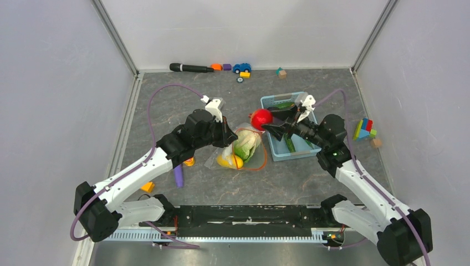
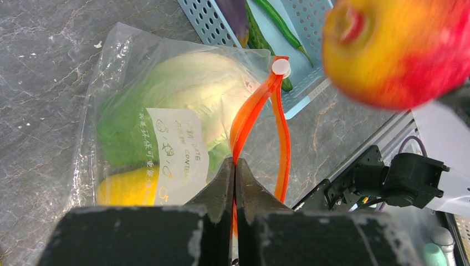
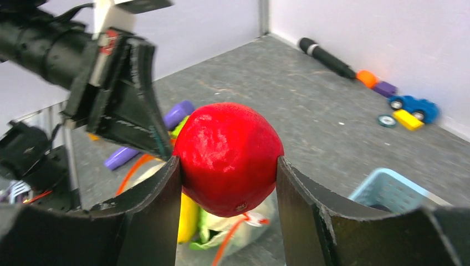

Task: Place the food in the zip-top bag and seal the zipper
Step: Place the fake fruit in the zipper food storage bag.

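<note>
The white label (image 2: 177,155) on the zip-top bag (image 2: 113,64) bears green print — "DATE", "CONTENT" — the rest illegible

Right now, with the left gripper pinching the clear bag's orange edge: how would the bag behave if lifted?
Probably floppy: the zip-top bag looks thin and crinkled, its zipper bowing loosely. Likely to sag bottom-heavy, with the cabbage and a yellow piece inside. The left gripper pinches one spot, so the mouth may gape.
</note>
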You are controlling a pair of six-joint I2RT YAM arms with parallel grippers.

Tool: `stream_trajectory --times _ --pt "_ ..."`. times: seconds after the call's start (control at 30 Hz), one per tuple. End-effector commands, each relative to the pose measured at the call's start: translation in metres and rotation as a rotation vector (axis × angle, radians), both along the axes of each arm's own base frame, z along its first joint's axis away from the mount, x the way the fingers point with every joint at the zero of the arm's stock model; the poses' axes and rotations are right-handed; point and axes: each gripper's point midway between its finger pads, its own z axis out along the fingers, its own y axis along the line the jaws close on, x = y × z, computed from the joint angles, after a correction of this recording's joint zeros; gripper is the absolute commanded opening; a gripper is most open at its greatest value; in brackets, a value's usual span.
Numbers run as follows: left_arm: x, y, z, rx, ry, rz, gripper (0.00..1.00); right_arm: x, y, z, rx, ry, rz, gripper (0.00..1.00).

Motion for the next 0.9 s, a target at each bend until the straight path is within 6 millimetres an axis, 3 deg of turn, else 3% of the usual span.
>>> stream_trajectory --times 0.0,0.2,0.47,0.67,0.87 --pt "0.001 -0.007 0.019 -0.063 -0.023 -0.005 0.02 -0.02 0.029 0.029 -0.009 -0.123 0.122 0.29" --pt "0.001 -0.005 0.02 -0.063 -0.025 0.003 0.02 -0.042 0.045 0.004 -0.068 -0.126 0.233 0.3" --pt "0.001 -0.005 0.022 -0.067 -0.029 0.004 0.02 -0.057 0.048 -0.062 -0.248 -0.008 0.324 0.31" --pt "0.0 -0.005 0.021 -0.071 -0.024 0.0 0.02 -0.055 0.054 -0.077 -0.29 0.015 0.319 0.32" --pt "0.0 -0.005 0.023 -0.076 -0.026 0.002 0.02 -0.048 0.073 -0.085 -0.323 0.027 0.306 0.38"
